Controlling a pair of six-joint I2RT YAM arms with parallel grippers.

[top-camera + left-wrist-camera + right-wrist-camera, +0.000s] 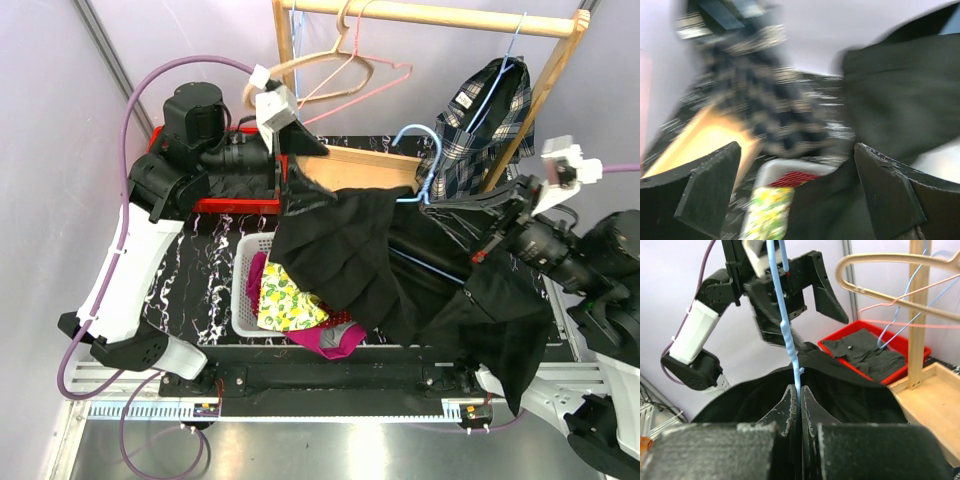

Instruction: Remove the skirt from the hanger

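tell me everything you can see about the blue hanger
The blue hanger is thin, light-blue wire, twisted along the neck and curled into a hook at the end. The hook rests on nothing: it is off the wooden rail and held out over the table. The right tool is shut on the neck, just where the wire meets the black skirt, which drapes from it and hides its shoulders.

a white basket (244, 290) holds what looks like floral cloth (288, 300), near a red bin (225, 205).
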